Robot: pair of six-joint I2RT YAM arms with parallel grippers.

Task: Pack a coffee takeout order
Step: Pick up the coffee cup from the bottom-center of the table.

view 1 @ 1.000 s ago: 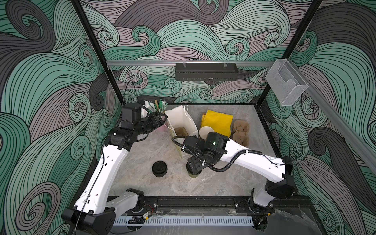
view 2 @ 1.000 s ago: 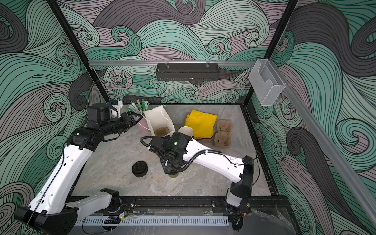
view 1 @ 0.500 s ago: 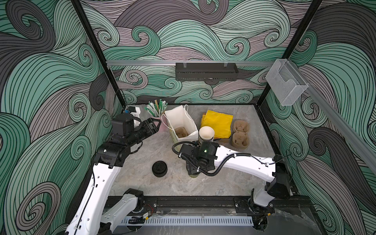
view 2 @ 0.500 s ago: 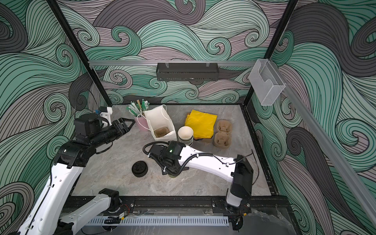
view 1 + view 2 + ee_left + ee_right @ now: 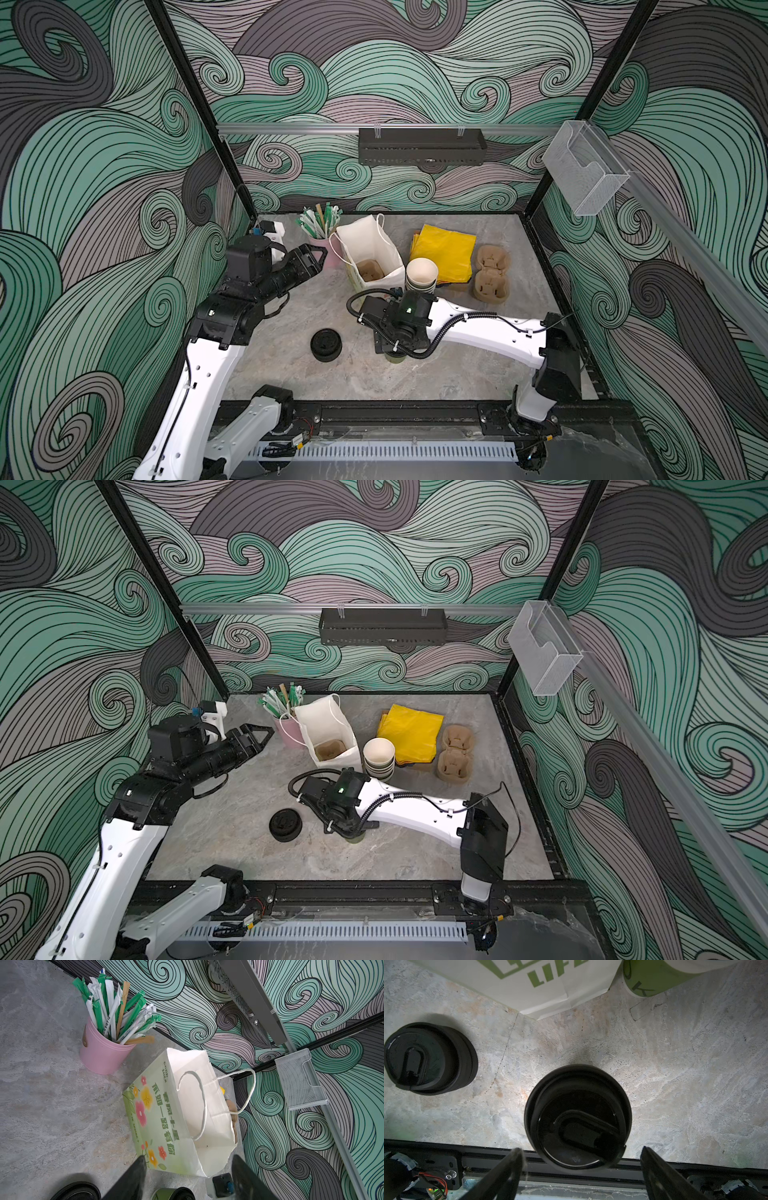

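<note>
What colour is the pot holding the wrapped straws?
The pot is pink, clearest in the left wrist view.

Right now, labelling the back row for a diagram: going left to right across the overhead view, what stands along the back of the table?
pink straw cup → white paper bag → yellow sheet → pulp cup carrier

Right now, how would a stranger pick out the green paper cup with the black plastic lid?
Find the white paper bag with handles. Nearer the front rail, under the right gripper, stands the green paper cup. Unlike the stack of black lids beside it, it has a green wall below its lid.
</note>
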